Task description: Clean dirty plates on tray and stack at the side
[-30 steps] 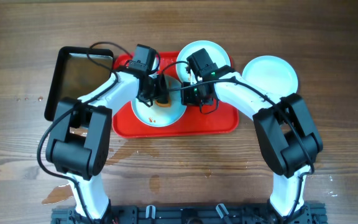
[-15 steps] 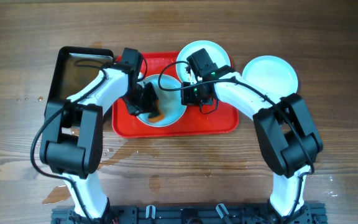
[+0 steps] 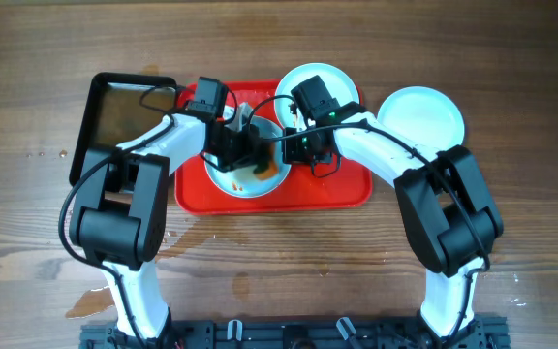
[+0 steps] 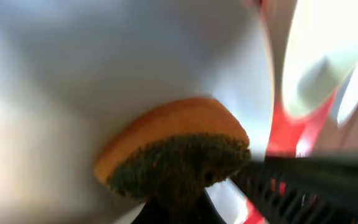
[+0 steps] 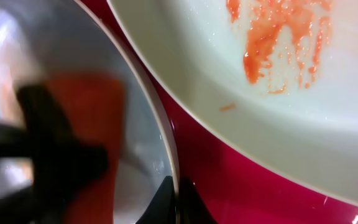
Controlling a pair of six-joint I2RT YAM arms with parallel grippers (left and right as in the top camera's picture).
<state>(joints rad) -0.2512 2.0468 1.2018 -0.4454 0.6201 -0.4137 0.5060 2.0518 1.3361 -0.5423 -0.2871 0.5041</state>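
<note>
Presently the work is on the front plate (image 3: 243, 184), which sits on the left half of the tray (image 3: 342, 189), centre of the overhead frame. The left gripper (image 3: 244, 155) is clamped tight on a sponge (image 4: 185, 134), green scouring face towards the wrist camera, orange body pressed to the plate's inner surface; evidently this is the scrubbing step. The right gripper (image 5: 174, 199) is closed as far as it goes, its tips at the plate's right rim; it appears to pinch the rim and steady the plate against the push of the sponge, though the contact sits at the frame's bottom edge and is hard to confirm. The back plate (image 3: 308, 75) lies at the tray's upper edge, partly under the right arm, with sauce (image 5: 263, 43) streaked across it, so it awaits cleaning. The side plate (image 3: 421, 114) rests off the tray on the table (image 3: 511, 58), upper right, looking clean; I judge it the start of the stack. A pan (image 3: 129, 111) stands upper left, beside the tray.
</note>
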